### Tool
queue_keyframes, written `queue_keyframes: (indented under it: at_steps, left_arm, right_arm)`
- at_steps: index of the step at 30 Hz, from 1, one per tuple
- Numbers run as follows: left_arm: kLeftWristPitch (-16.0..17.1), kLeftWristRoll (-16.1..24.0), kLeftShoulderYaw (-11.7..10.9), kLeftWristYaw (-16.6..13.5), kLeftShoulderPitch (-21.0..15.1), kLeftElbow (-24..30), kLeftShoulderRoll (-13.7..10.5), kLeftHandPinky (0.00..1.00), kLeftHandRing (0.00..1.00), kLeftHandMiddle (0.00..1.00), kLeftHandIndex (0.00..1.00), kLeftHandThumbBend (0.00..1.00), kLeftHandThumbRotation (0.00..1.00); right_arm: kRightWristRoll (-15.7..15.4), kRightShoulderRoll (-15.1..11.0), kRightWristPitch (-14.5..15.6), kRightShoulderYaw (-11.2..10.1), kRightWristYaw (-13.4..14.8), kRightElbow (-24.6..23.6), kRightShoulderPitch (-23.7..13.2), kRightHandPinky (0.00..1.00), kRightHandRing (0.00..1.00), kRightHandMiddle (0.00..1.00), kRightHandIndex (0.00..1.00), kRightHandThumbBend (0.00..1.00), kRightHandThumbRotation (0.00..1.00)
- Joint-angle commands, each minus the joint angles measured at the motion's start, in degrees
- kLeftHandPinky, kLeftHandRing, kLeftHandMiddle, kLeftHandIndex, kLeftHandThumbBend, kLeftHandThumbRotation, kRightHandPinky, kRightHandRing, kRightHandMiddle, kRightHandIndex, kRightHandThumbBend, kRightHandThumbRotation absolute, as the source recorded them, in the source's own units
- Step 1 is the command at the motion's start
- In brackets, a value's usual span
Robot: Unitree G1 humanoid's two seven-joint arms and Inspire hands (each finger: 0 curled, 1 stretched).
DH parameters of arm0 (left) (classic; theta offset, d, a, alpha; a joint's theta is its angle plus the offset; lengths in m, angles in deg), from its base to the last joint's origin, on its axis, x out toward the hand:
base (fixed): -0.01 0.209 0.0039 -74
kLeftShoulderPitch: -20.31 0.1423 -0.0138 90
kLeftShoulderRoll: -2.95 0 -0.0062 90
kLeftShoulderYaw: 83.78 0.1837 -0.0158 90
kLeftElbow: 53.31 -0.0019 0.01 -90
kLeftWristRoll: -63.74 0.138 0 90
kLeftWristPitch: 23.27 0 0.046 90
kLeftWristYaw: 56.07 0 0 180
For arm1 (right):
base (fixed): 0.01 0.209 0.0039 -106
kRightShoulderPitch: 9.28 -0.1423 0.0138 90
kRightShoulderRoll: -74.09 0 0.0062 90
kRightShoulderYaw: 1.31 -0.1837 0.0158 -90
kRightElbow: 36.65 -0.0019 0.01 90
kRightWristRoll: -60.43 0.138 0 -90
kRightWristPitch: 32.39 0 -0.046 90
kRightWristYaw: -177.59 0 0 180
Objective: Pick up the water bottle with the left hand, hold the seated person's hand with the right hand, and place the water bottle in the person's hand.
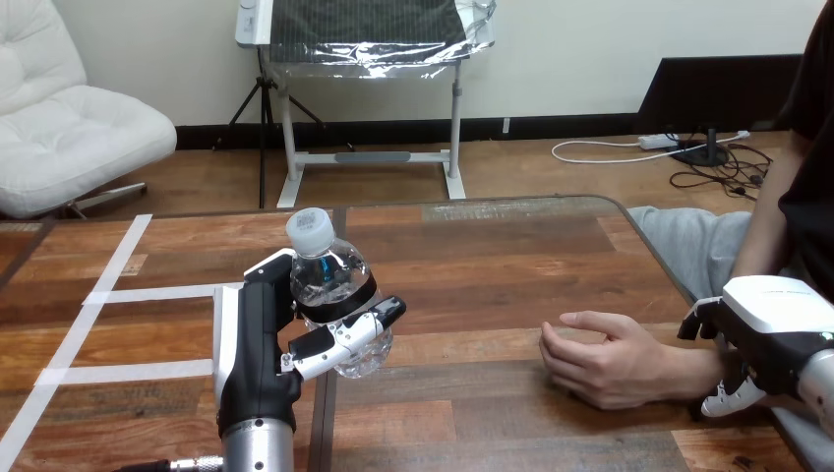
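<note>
Over the wooden table [511,246], our left hand [258,339] clasps its load upright for handover. Our right hand [777,320] is open round the person's wrist [693,372], not yet holding it. The water bottle [329,280] sits in the left grasp, well apart.

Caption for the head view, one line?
Robot's left hand holds the water bottle; right hand is open around the person's wrist, the person's hand resting on the table.

Clear water bottle [331,283], white cap [310,230], brown wood-grain table [492,261], white tape lines [120,264]
</note>
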Motion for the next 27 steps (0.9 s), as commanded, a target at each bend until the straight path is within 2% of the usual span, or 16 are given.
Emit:
queue_keyframes:
  at_steps: [1,27]
  left_arm:
    - [0.6,0.2,-0.4,0.1,-2.6,4.3,-0.2,0.36,0.41,0.45,0.44,0.71,0.0]
    - [0.2,0.1,-0.6,0.3,-2.6,4.8,-0.1,0.36,0.4,0.45,0.44,0.71,0.0]
  right_arm:
    - [0.1,-1.1,-1.0,1.2,1.2,1.5,-3.9,0.65,0.71,0.74,0.71,0.81,0.0]
    - [0.6,-0.8,-5.8,3.4,0.9,7.1,-7.1,0.59,0.68,0.73,0.7,0.82,0.0]
